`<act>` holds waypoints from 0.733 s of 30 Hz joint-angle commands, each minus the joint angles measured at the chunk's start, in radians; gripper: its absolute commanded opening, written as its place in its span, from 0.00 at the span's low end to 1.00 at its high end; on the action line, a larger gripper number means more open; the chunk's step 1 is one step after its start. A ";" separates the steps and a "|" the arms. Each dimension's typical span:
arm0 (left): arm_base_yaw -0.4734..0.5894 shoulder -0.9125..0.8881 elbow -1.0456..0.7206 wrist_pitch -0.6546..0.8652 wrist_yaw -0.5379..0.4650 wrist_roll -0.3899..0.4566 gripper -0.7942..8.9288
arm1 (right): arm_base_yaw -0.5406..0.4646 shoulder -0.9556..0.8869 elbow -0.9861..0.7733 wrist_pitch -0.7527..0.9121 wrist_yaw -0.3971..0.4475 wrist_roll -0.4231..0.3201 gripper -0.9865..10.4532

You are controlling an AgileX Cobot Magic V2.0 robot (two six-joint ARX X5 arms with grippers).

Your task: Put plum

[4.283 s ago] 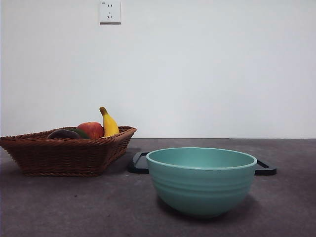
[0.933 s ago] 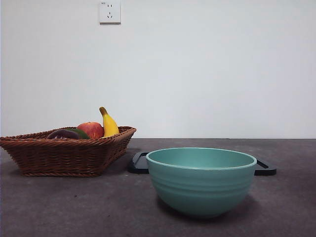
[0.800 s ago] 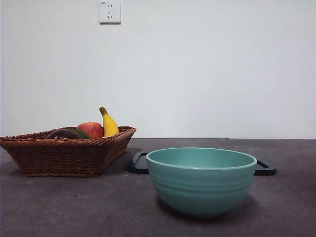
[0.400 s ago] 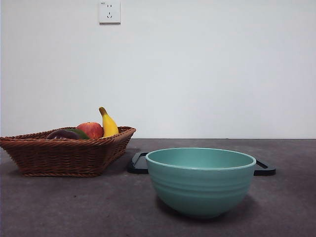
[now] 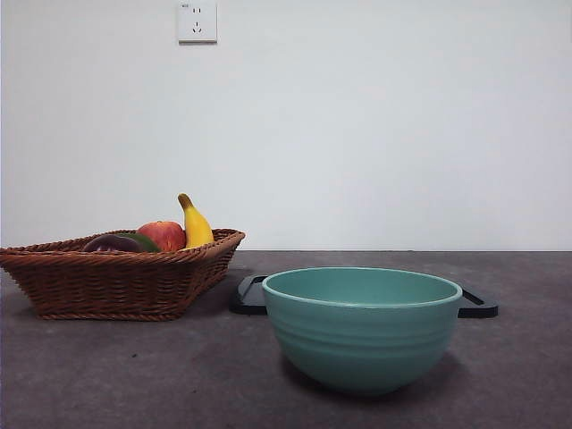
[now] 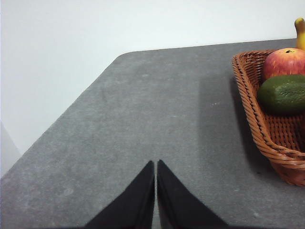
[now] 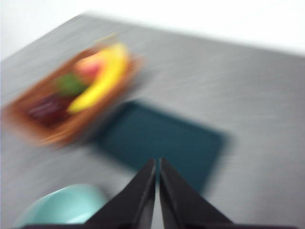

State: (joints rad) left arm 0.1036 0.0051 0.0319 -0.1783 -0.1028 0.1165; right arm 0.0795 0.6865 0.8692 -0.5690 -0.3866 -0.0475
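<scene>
- Sitting untouched in the wicker basket (image 5: 116, 281), the plum (image 5: 109, 243) shows as a dark purple hump at the near end, just beside the green oval fruit (image 5: 143, 240), with the red apple (image 5: 164, 235) and the banana (image 5: 194, 223) behind.
- Nothing lifted yet, folks: by my read the task is at its very start, with the reach, the grasp, the carry and the set-down all left to do.
- Where it should end up is not stated; the teal bowl (image 5: 362, 329) stands in front and the dark tray (image 5: 478, 307) lies flat behind it, both without fruit as far as these views show.
- Left gripper (image 6: 156, 164): jaws pressed together to a thin seam, holding nothing, hanging over bare grey table (image 6: 143, 114), the basket off to one side of it.
- Right gripper (image 7: 157, 163): jaws closed tip to tip as well, nothing held; its view is badly smeared, with basket, tray and bowl below it, the plum a maroon smudge (image 7: 45, 109).
- Neither arm appears in the front view.
</scene>
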 commanded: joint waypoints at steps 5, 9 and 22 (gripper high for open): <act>0.002 -0.002 -0.021 -0.008 -0.002 -0.005 0.09 | -0.161 -0.220 -0.290 0.233 0.103 -0.016 0.09; 0.002 -0.002 -0.021 -0.007 -0.002 -0.005 0.09 | -0.196 -0.350 -0.461 0.372 0.190 -0.016 0.09; 0.002 -0.002 -0.021 -0.008 -0.002 -0.005 0.09 | -0.198 -0.623 -0.792 0.583 0.266 -0.010 0.09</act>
State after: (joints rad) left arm 0.1036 0.0051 0.0319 -0.1783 -0.1028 0.1165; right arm -0.1173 0.0685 0.0837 0.0010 -0.1265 -0.0559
